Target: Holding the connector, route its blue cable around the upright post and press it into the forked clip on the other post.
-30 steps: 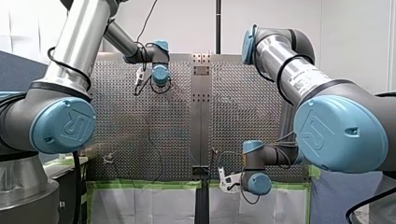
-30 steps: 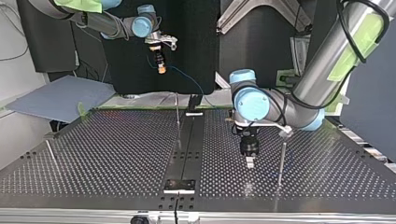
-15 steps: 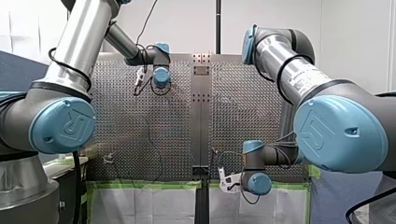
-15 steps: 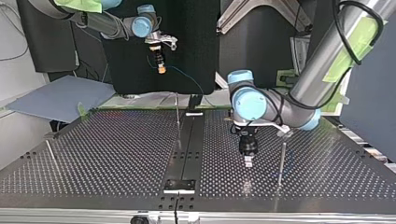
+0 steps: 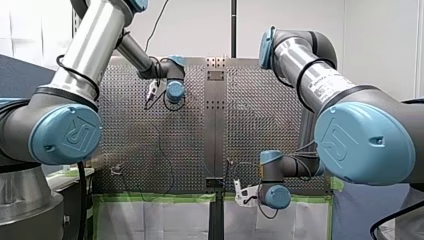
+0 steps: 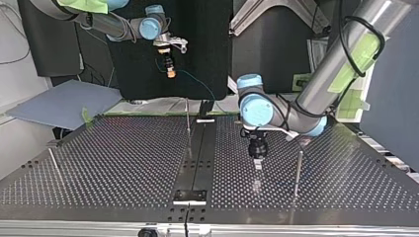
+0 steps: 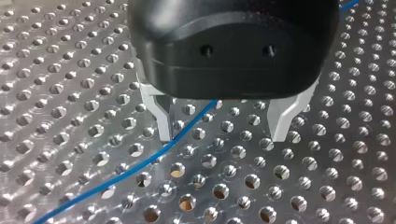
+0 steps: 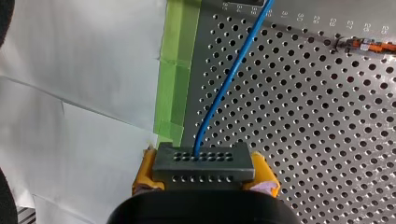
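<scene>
Top view, left to right.

- Thin post (image 6: pixel 53 160) stands at the left edge of the table (image 6: pixel 123 163), well apart from the work. Leave it.
- Your right gripper (image 6: pixel 170 73) hangs high beyond the table's far edge. Its yellow pads are clamped on the grey connector (image 8: pixel 204 163), and the grip looks square in the right wrist view.
- The blue cable (image 8: pixel 222 88) leaves the connector's front face and drops toward the table near the centre post (image 6: pixel 188 123). I can't tell whether it wraps that post yet.
- Your left gripper (image 7: pixel 222 135) is low over the table with its fingers spread and nothing held. The cable lies on the perforations and crosses the gap just inside one finger, off-centre.
- The right post (image 6: pixel 298 170) is near that gripper. Any fork on it is too small to make out.

My read is that the step in hand is the left pickup of the cable. Shift sideways until the cable sits mid-gap, come down square, then close. Hold the connector steady and leave some slack so the close doesn't drag the cable. Confirm which post carries the clip before routing.
</scene>
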Controlling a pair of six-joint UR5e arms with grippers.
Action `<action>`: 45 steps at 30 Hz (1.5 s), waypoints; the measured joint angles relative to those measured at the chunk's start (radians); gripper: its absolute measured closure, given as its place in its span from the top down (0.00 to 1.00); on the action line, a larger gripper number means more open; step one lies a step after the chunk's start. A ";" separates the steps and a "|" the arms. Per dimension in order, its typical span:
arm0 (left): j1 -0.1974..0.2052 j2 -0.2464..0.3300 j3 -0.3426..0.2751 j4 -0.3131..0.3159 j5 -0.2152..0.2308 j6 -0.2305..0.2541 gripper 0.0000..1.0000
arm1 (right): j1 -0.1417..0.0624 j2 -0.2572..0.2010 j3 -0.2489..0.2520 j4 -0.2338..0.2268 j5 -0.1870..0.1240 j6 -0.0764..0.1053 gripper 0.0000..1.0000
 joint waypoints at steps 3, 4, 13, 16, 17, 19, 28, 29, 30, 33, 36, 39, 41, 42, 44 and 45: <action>-0.002 -0.010 0.000 0.000 0.000 0.004 0.98 | 0.000 0.000 0.000 -0.001 0.000 0.000 0.00; -0.004 -0.015 0.000 0.000 -0.001 0.006 0.98 | -0.001 0.000 0.000 -0.001 0.000 0.000 0.00; -0.018 -0.069 0.000 0.002 -0.007 0.022 0.98 | -0.001 0.000 -0.001 -0.001 0.000 -0.001 0.00; -0.020 -0.074 0.000 0.003 -0.014 0.022 0.98 | -0.002 0.000 -0.001 -0.001 0.000 0.000 0.00; -0.020 -0.075 0.000 0.003 -0.018 0.022 0.98 | -0.002 0.000 -0.001 -0.001 0.000 0.000 0.00; -0.022 -0.077 0.000 0.003 -0.025 0.023 0.98 | -0.002 0.000 -0.001 -0.001 0.000 0.000 0.00; -0.035 -0.136 0.000 0.002 -0.044 0.050 0.98 | -0.002 0.000 -0.001 -0.001 -0.001 0.000 0.00; -0.037 -0.144 0.000 0.003 -0.044 0.050 0.98 | -0.002 0.000 -0.001 -0.001 -0.001 0.000 0.00; -0.038 -0.152 0.000 0.003 -0.044 0.050 0.98 | -0.002 0.000 -0.001 -0.001 -0.001 0.000 0.00; -0.041 -0.175 0.000 0.003 -0.045 0.051 0.98 | -0.002 0.000 -0.001 -0.001 -0.001 0.000 0.00; -0.046 -0.190 -0.001 0.003 -0.045 0.050 0.98 | -0.004 0.000 -0.002 -0.001 -0.001 0.001 0.00; -0.056 -0.206 -0.001 0.003 -0.045 0.052 0.98 | -0.005 0.000 -0.005 0.000 -0.001 0.001 0.00; -0.065 -0.221 -0.001 0.003 -0.047 0.053 0.98 | -0.005 0.000 -0.006 0.000 -0.001 0.001 0.00; -0.069 -0.227 -0.001 0.003 -0.049 0.054 0.98 | -0.005 0.000 -0.006 0.001 -0.002 0.000 0.00; -0.077 -0.244 -0.001 0.003 -0.053 0.056 0.98 | -0.006 0.000 -0.007 0.001 -0.002 0.000 0.00; -0.081 -0.252 -0.001 0.003 -0.055 0.057 0.98 | -0.005 0.000 -0.007 0.001 -0.003 0.000 0.00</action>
